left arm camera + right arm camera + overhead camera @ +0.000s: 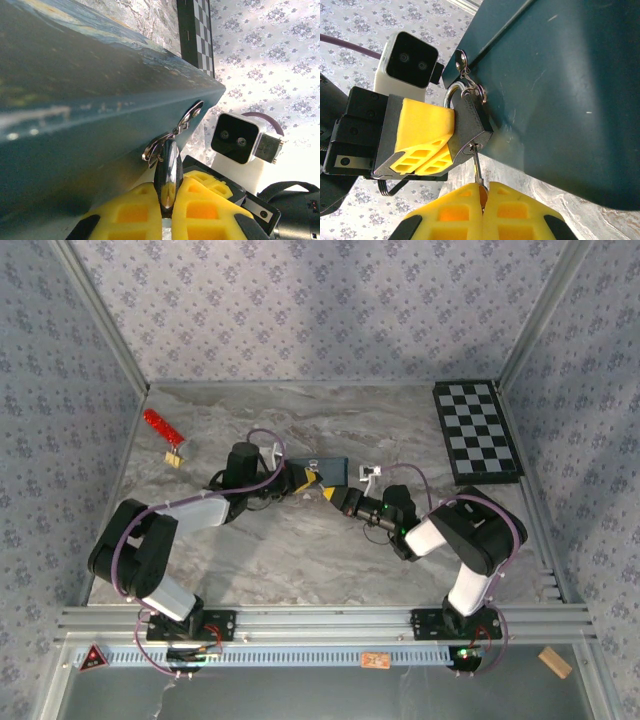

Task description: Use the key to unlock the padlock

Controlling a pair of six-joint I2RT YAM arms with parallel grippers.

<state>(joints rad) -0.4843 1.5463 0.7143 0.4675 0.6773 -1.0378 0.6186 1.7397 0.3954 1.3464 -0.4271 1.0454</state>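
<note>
The dark padlock hangs by its silver shackle from the hasp of the blue painted box. My left gripper is shut on the padlock body, its yellow fingers on either side. The key sits with its blade in the keyhole at the padlock's lower end, and my right gripper is shut on the key's head. In the top view both grippers meet at the box's near edge, left gripper and right gripper tip to tip.
A red strip with a small gold piece lies at the far left. A checkerboard lies at the far right. A small white object sits right of the blue box. Patterned walls enclose the marble table.
</note>
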